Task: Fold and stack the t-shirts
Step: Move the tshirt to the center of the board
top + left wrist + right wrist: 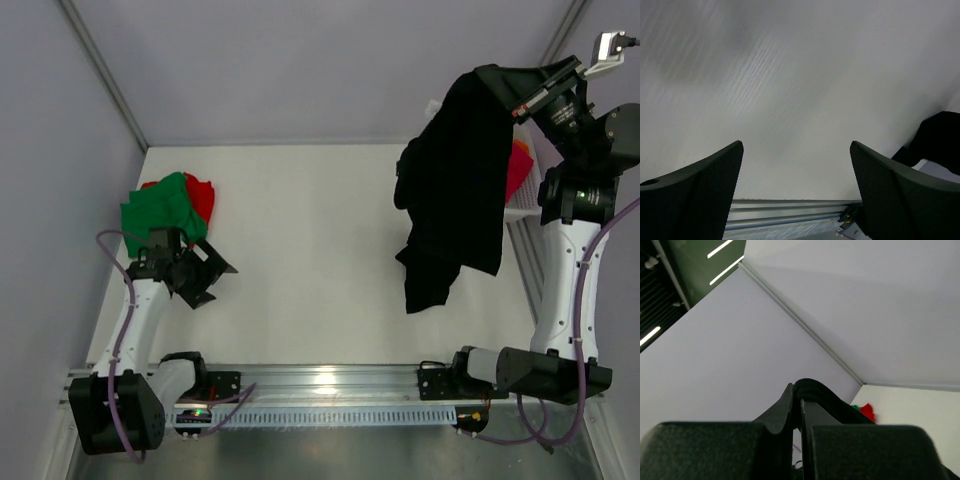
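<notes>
Top external: your right gripper [798, 402] pinches the black shirt [455, 190] up in the air, and your left gripper [210, 280] is spread with nothing in it.
Black shirt hangs over the table's [320, 250] far right part, its lower end loose and off the table surface as far as you can tell. Right wrist view shows the jaws pressed together on a fold of black cloth. Green shirt [160, 210] lies crumpled at the table's far left edge, with the red shirt [203, 195] touching it on the right. Left gripper is low over the table's left side, just beside the green shirt on its near side, not touching any cloth. Basket [528, 207] sits at the table's right edge behind the black shirt, with reddish cloth [518, 168] in it.
</notes>
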Robot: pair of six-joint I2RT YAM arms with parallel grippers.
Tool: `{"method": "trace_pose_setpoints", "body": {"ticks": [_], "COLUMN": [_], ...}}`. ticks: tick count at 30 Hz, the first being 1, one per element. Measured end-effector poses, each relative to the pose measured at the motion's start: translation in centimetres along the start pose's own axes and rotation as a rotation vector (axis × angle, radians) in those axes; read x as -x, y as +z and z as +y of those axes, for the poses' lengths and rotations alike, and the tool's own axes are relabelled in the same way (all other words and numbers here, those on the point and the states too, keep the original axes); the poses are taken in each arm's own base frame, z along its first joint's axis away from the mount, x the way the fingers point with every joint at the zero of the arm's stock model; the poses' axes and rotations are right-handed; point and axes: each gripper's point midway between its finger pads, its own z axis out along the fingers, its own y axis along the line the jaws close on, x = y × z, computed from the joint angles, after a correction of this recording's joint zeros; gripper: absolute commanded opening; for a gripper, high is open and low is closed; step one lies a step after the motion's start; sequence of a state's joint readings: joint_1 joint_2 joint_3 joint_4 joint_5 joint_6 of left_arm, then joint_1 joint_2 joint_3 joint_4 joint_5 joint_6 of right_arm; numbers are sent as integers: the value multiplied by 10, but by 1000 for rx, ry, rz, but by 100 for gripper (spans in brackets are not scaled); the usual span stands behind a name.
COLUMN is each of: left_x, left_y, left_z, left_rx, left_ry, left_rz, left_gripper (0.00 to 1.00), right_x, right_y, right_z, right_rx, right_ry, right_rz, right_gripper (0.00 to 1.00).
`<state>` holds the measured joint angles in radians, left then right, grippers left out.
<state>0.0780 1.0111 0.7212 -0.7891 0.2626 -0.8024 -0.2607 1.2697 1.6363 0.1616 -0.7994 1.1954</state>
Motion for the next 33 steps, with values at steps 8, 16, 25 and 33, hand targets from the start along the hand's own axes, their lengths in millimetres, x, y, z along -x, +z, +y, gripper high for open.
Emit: {"method": "trace_pose_setpoints", "body": {"ticks": [8, 16, 25, 33], "left_x": [7, 10, 12, 6], "left_y": [17, 29, 33, 41], "left_z": [-9, -14, -16, -7], "left_rx": [-28, -44, -52, -38], "left_ry": [0, -1, 6, 0], "left_rz": [25, 49, 54, 69], "left_gripper": [89, 88, 88, 88], "right_x": [-67, -115, -129, -141], "right_y": [8, 2, -22, -40], "right_z": [64, 111, 182, 225], "right_rx": [146, 290, 606, 811], "right_ry": [148, 228, 292, 386], "right_rz": [188, 373, 495, 573], "right_gripper": [3, 3, 3, 3]}}
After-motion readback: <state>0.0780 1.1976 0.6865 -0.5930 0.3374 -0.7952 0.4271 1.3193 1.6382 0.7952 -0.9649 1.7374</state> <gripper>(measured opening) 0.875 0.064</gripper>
